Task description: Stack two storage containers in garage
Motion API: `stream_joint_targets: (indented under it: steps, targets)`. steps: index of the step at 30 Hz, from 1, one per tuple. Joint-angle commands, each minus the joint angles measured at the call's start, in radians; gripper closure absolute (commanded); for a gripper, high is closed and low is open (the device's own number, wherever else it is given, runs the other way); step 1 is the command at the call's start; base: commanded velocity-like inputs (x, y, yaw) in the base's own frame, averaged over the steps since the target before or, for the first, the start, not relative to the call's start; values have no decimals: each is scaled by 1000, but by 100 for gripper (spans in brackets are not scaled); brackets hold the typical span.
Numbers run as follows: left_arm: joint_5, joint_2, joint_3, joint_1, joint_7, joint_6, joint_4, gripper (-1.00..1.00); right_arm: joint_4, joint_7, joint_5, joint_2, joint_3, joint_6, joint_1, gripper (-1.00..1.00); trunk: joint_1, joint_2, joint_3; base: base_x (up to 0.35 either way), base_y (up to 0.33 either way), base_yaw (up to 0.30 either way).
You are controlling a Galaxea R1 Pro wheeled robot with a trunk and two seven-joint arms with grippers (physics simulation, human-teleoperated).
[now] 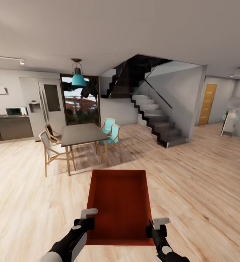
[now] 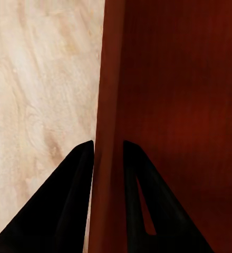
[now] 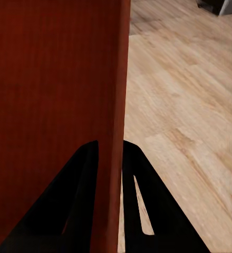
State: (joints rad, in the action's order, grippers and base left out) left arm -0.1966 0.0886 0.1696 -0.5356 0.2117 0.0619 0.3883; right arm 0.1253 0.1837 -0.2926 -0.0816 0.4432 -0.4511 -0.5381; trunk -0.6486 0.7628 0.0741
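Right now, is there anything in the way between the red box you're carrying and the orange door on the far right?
Nothing visible. The storage container faces the dining table; bare wood floor leads to the orange door.

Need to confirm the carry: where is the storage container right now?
In the head view the storage container is held low and centred above the wood floor, left gripper and right gripper clamping its side walls, dining table ahead.

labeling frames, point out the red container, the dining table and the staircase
storage container [image 1: 120, 200], head view, on its inner bottom
dining table [image 1: 82, 134], head view, middle of the dark tabletop
staircase [image 1: 160, 123], head view, on a lower step
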Motion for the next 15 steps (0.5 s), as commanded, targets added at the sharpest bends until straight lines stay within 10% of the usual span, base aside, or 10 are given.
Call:
stream_joint_targets:
  steps: [1,15]
  targets:
    - [-11,-3,10,0,17,7,-2,100,1,35,-13,2,-8,-53,-2,100,-1,1,2,321,0,-287]
    - [-10,-3,10,0,17,7,-2,100,0,42,-13,2,-8,-53,-2,100,-1,1,2,321,0,-287]
